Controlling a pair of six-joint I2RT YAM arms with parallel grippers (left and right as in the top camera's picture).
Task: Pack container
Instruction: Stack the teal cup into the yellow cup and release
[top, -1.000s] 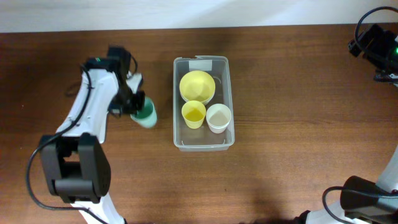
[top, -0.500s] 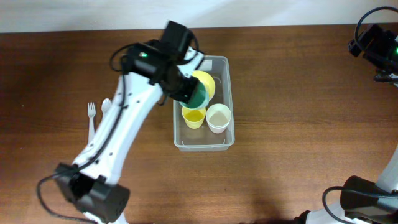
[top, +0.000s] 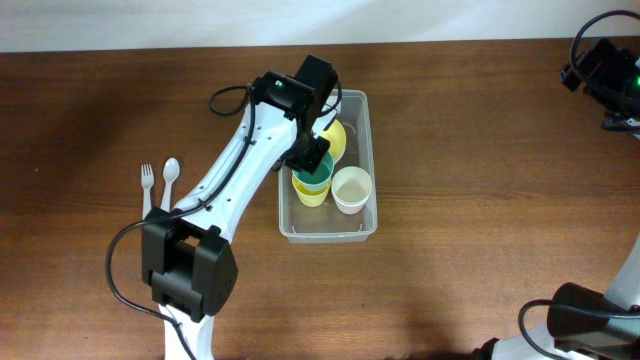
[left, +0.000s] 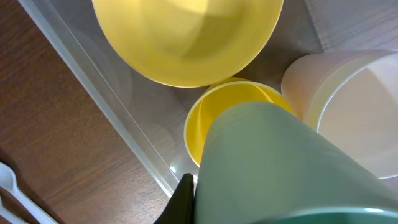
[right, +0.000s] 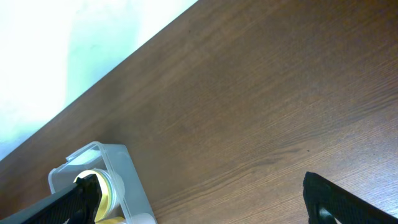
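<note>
The clear container (top: 373, 150) stands mid-table with a white label at its far end. It holds a yellow bowl (top: 336, 136), a yellow cup (top: 310, 192) and a cream cup (top: 351, 188). My left gripper (top: 314, 160) is shut on a green cup (top: 316, 176) and holds it over the yellow cup, partly in its mouth. In the left wrist view the green cup (left: 280, 168) fills the lower right, over the yellow cup (left: 208, 121), with the yellow bowl (left: 186, 37) and cream cup (left: 360, 106) beside. My right gripper (top: 605, 75) is open and empty, far right.
A white plastic fork (top: 147, 186) and spoon (top: 170, 172) lie on the brown table left of the container. The right wrist view shows bare wood and the container's end (right: 118, 163). My left arm stretches across from the front left.
My left gripper carried the green cup from the table left of the container, over its rim, and down onto the yellow cup. The right arm has not moved.
</note>
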